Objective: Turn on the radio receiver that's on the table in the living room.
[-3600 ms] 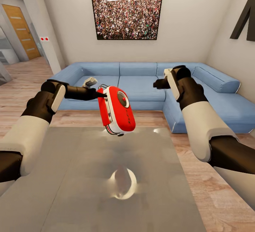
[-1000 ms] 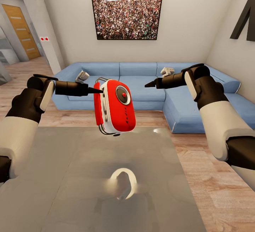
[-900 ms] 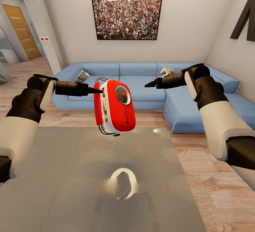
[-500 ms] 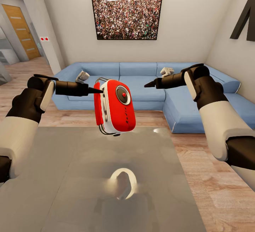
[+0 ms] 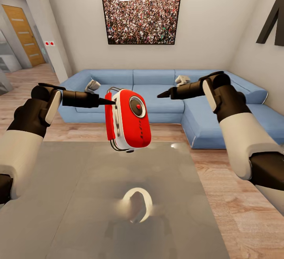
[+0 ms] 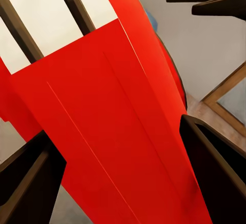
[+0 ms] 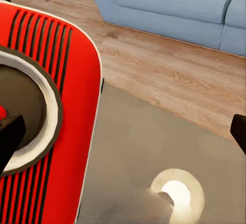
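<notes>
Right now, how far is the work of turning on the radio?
Done: the left gripper holds the radio receiver lifted above the table. In hand: the right gripper points at its dial, apart from it. Left: pressing the dial, which shows red.

The radio receiver [image 5: 129, 120] is held above the table [image 5: 79, 196] by the left gripper [image 5: 112, 102] — the right gripper [image 5: 161, 95] is poised at its 2 o'clock, apart.
</notes>
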Robot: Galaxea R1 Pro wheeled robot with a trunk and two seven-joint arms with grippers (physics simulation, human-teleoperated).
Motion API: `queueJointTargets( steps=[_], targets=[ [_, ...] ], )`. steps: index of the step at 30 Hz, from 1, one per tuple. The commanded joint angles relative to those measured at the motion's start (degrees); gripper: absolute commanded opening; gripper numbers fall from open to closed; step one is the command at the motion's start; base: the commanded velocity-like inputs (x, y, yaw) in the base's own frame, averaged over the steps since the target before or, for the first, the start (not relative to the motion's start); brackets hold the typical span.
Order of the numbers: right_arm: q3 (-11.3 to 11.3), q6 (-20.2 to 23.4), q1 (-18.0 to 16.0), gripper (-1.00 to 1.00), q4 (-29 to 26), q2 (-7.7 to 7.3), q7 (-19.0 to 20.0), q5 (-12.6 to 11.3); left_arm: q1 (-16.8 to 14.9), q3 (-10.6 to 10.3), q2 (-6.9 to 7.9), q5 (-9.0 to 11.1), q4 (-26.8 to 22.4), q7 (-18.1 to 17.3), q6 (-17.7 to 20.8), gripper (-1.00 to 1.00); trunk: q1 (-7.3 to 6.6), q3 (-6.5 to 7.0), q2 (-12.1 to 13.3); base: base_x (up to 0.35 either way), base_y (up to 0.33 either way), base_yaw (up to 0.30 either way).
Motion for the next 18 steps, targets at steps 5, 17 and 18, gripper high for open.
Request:
queueJointTargets(
  steps=[5, 17, 18],
  targets=[
    [0.1, 0.0, 0.0, 1.0, 0.1, 1.34, 0.1, 0.0, 0.0, 0.0, -0.07, 0.5, 0.0, 0.0, 0.2, -1.0, 0.0, 0.0, 0.0, 0.0, 0.0, 0.0],
    [0.1, 0.0, 0.0, 1.0, 2.7, 4.1, 1.6, 0.0, 0.0, 0.0, -0.09, 0.5, -0.1, 0.0, 0.2, -1.0, 0.0, 0.0, 0.0, 0.0, 0.0, 0.0],
    [0.1, 0.0, 0.0, 1.0, 3.0, 4.16, 1.9, 0.0, 0.0, 0.0, -0.09, 0.5, -0.1, 0.0, 0.2, -1.0, 0.0, 0.0, 0.0, 0.0, 0.0, 0.0]
  ],
)
